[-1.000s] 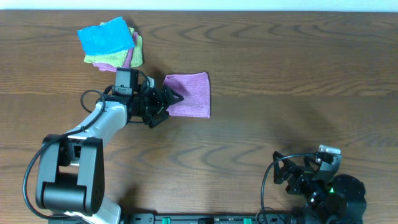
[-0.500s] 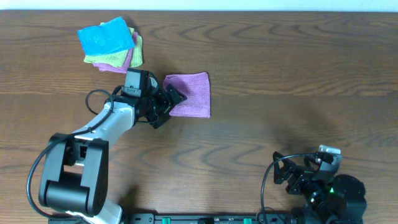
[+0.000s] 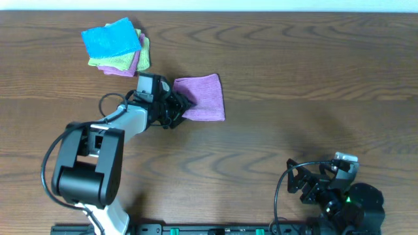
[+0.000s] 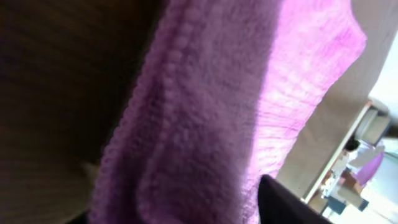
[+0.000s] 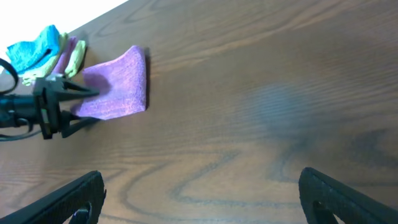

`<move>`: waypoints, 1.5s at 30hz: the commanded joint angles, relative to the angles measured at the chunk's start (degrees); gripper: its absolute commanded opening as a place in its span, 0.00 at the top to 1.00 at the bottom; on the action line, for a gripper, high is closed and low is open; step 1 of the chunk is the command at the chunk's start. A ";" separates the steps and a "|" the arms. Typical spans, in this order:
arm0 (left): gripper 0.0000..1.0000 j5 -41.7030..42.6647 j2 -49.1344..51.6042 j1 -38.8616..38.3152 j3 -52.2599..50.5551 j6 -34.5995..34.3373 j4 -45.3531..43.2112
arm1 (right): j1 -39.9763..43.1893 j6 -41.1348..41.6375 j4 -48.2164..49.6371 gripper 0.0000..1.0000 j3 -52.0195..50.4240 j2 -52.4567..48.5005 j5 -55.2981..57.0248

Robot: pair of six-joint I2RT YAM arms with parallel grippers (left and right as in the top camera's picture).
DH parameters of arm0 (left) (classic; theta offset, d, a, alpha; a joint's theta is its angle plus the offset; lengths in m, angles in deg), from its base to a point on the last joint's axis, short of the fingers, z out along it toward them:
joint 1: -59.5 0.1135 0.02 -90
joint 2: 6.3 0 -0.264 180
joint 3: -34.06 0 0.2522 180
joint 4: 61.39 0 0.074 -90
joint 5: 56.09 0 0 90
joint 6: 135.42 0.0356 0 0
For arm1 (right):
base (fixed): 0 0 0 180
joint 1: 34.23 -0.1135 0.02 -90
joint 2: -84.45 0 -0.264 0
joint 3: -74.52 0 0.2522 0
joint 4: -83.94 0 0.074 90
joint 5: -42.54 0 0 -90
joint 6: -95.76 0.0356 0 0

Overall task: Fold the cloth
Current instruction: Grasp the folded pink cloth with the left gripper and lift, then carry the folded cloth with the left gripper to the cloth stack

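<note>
Grasp step: left end effector (image 3: 177, 108) at 9 o'clock edge of cloth (image 3: 206, 98), grip we cannot tell; right end effector (image 5: 200, 190) spread. Next: fold toward 3 o'clock.

Even, bright light falls on the table (image 3: 294, 65) in the overhead view, which is sharp throughout, with 1 faint soft shadow to the right. The left wrist view is badly out of focus: the cloth (image 4: 205, 112) is dim on one side and glaring pink on the other. The right wrist view is mildly soft, its far left corner blown white.
</note>
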 commanded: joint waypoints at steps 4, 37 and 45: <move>0.94 -1.75 1.09 -1.22 -0.44 3.21 -4.87 | 0.46 0.85 0.07 0.01 -0.17 0.39 0.20; 0.95 -18.36 1.73 14.91 54.27 10.47 21.51 | 0.46 0.85 0.07 0.01 -0.17 0.39 0.22; 0.95 -21.77 7.41 16.33 54.36 11.50 12.92 | 0.46 0.85 0.09 0.01 -0.17 0.39 0.22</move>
